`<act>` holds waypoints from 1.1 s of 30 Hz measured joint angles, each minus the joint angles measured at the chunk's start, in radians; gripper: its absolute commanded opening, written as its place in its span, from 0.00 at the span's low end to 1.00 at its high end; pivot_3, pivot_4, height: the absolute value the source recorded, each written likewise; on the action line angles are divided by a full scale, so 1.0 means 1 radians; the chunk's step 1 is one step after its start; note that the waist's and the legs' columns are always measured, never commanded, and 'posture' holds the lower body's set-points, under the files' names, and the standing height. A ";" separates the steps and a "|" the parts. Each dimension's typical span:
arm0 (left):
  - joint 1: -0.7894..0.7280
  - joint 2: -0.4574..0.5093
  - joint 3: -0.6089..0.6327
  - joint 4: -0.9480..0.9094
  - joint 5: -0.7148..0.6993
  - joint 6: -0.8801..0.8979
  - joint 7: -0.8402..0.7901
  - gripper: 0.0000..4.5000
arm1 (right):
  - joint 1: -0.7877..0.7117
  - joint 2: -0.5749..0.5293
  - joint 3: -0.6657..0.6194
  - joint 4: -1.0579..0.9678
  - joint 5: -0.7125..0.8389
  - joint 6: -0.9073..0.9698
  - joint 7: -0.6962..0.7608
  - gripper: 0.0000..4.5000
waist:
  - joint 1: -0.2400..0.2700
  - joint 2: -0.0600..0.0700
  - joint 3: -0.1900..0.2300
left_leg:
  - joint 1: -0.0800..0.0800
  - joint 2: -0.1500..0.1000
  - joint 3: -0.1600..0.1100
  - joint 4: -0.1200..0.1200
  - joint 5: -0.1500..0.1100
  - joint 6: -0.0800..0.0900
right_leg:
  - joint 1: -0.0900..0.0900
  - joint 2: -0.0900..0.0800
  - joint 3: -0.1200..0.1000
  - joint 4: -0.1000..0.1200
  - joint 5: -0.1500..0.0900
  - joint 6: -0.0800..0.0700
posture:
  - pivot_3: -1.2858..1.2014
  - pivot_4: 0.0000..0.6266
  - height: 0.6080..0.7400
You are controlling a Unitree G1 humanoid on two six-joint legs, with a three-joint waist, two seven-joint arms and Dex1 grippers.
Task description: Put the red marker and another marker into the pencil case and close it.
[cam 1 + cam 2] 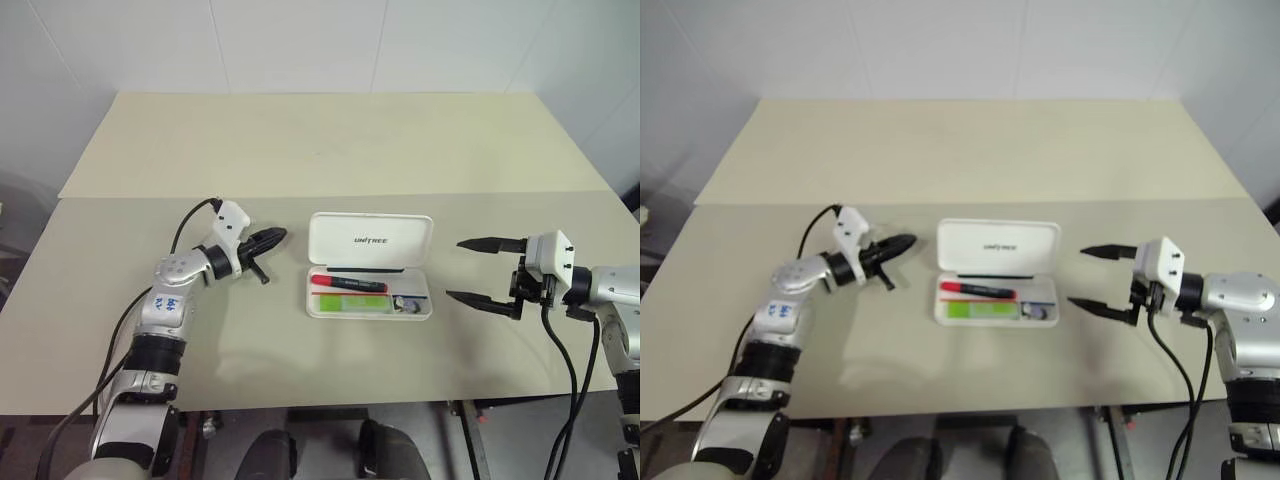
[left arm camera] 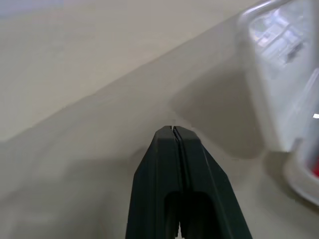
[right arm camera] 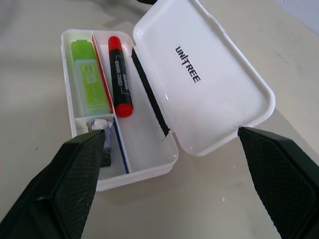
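The white pencil case (image 1: 418,312) lies open mid-table, its lid (image 3: 209,74) with the "UNITREE" print raised at the back. Inside it rest the red marker (image 3: 120,77) and, beside it, the lime-green highlighter (image 3: 88,75). My left gripper (image 1: 272,238) is shut and empty, just left of the lid's left end and pointing toward it; in the left wrist view its fingertips (image 2: 172,132) are pressed together close to the lid (image 2: 279,59). Right of the case my right gripper (image 1: 468,270) stands wide open and empty, facing the case.
The case sits on a beige tabletop (image 1: 300,160) with a seam across its middle. A small compartment of the case (image 3: 102,139) holds small odds and ends. Cables trail from both wrists.
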 measured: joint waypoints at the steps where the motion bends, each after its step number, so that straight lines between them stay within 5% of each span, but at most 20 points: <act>1: -0.024 -0.014 -0.006 0.021 0.006 -0.008 0.004 0.01 | -0.003 0.003 0.000 0.001 -0.001 0.000 0.000 1.00 | 0.001 0.000 0.000 | 0.000 0.000 0.000 0.000 0.000 0.000 | 0.000 0.000 0.000 0.000 0.000 0.000 | 0.52 0.24 1.00; 10: -0.122 -0.075 -0.049 0.076 0.011 -0.069 -0.102 0.01 | -0.002 0.010 0.001 0.008 -0.010 -0.015 0.000 1.00 | -0.005 0.000 0.000 | 0.000 0.000 0.001 -0.001 0.000 0.000 | 0.000 0.000 -0.001 0.000 0.000 0.000 | 0.52 0.24 1.00; 20: -0.075 0.033 -0.094 -0.103 -0.005 -0.017 -0.307 0.01 | 0.004 0.019 0.001 0.013 -0.008 -0.016 -0.001 1.00 | 0.000 0.000 0.000 | 0.000 0.000 0.000 0.001 0.000 0.000 | 0.000 0.000 0.000 0.000 0.000 0.000 | 0.52 0.24 1.00; 33: -0.054 0.012 -0.296 -0.217 0.011 0.036 -0.460 0.01 | -0.007 0.000 -0.090 -0.135 0.147 0.265 -0.101 1.00 | 0.000 0.000 0.000 | -0.001 0.000 0.000 0.000 0.000 0.000 | 0.000 0.000 0.000 0.000 0.000 0.000 | 0.52 0.24 1.00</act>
